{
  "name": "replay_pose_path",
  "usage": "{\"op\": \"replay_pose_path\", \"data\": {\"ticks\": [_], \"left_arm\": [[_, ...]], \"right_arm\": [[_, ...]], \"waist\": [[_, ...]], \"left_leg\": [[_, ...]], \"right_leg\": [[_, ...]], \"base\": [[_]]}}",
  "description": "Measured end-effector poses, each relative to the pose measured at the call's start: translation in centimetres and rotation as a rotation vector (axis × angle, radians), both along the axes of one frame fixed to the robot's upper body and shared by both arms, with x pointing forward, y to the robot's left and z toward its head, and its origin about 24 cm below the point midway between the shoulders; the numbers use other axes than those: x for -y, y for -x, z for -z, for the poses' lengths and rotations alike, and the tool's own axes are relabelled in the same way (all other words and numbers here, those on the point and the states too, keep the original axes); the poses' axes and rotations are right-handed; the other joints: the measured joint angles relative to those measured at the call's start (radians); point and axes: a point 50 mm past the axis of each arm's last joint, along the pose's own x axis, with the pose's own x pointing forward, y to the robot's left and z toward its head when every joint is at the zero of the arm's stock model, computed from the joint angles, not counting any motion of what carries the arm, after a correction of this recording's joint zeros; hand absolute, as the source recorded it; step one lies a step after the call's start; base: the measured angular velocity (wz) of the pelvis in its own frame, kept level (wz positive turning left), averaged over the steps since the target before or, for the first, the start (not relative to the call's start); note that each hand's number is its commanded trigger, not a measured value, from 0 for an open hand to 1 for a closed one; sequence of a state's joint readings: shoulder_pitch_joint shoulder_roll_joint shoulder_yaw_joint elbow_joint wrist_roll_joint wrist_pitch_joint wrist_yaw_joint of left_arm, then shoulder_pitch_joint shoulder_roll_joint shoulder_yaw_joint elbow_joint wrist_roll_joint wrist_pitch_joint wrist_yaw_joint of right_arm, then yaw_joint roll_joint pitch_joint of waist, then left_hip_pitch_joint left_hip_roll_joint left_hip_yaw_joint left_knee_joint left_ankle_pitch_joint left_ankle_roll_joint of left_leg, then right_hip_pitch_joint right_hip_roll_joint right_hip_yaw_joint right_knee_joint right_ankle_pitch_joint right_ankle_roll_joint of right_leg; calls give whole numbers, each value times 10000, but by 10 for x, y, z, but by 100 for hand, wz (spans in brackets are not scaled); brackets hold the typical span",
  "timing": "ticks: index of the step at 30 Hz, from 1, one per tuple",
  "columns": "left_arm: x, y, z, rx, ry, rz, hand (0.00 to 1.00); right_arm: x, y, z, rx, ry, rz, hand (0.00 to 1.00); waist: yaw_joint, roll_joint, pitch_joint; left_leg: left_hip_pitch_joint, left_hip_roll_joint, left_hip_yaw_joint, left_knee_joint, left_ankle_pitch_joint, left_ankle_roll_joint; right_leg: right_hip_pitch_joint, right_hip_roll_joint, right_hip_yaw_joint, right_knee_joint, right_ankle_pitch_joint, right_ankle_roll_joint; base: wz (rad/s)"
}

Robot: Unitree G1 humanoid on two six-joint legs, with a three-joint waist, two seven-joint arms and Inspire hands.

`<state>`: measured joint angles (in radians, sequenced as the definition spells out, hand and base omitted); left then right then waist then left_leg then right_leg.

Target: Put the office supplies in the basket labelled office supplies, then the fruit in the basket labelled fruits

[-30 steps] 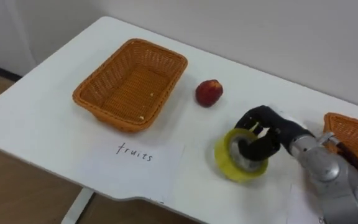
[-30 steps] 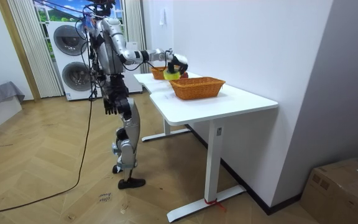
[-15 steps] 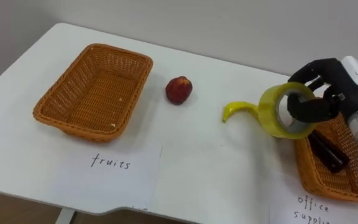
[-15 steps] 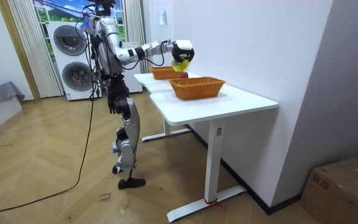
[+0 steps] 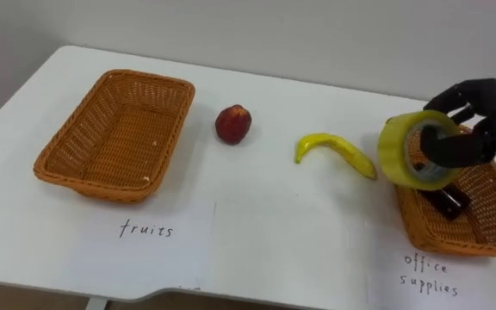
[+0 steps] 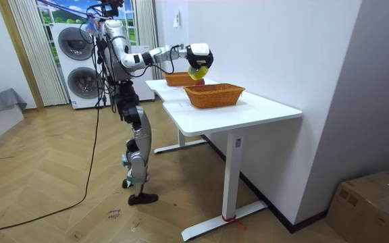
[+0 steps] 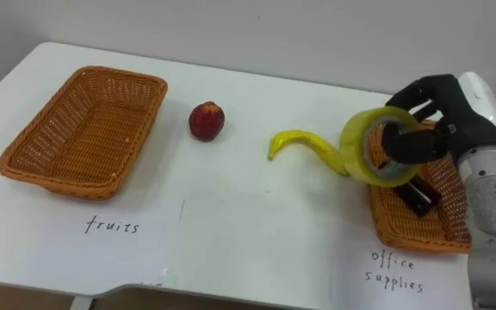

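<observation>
Holding tape roll (image 5: 416, 148) over office basket's (image 5: 455, 244) left edge.
Right hand (image 5: 487, 116) fingers curled through roll; banana (image 5: 334, 148) lies nearby.

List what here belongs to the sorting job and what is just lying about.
Job: tape roll in the right hand; banana; red fruit; fruits basket; office supplies basket; dark item inside it; paper labels.
Lying about: washing machines; cardboard box.
</observation>
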<state>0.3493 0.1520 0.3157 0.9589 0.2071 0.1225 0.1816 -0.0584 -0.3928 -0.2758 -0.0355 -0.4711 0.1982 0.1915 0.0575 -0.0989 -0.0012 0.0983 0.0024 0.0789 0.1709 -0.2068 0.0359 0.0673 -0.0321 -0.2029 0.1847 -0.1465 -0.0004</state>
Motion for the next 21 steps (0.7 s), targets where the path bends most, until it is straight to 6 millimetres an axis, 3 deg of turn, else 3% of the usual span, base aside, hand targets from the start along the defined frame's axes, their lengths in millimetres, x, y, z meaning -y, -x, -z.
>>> {"op": "replay_pose_path", "data": {"ticks": [5,13,14,15,16,17,21], "left_arm": [[-1,-3,0,114,-6,-5,0],[0,-2,0,199,76,-273,0],[0,-3,0,213,98,-263,0],[0,-3,0,214,116,-260,0],[0,-3,0,220,175,-251,0],[0,-3,0,228,240,-238,0],[2,-3,1,240,310,-219,0]], "right_arm": [[16,4,20,-613,-387,826,100],[22,5,25,-654,-625,1080,100],[22,6,25,-675,-633,1105,70],[22,6,25,-679,-634,1107,34],[23,6,25,-686,-635,1117,22],[23,6,26,-707,-643,1126,0],[23,6,26,-724,-638,1136,0]], "waist": [[-8,-5,2],[-64,-20,14],[-67,-37,10],[-69,-39,11],[-75,-44,11],[-81,-50,12],[-88,-75,14]], "left_leg": [[12,13,2,-23,-1,0],[-11,16,14,-45,-5,-8],[-17,12,14,-44,-6,-8],[-17,11,16,-43,-6,-7],[-17,10,19,-44,-7,-6],[-17,10,19,-43,-7,-6],[-16,10,19,-43,-7,-6]], "right_leg": [[-22,25,25,17,-6,9],[-128,38,57,7,-12,10],[-135,36,62,7,-12,10],[-136,35,67,6,-12,10],[-139,35,74,6,-13,11],[-142,36,77,6,-14,12],[-145,38,81,6,-14,12]], "base": [[0],[0],[0],[0],[0],[0],[0]]}}
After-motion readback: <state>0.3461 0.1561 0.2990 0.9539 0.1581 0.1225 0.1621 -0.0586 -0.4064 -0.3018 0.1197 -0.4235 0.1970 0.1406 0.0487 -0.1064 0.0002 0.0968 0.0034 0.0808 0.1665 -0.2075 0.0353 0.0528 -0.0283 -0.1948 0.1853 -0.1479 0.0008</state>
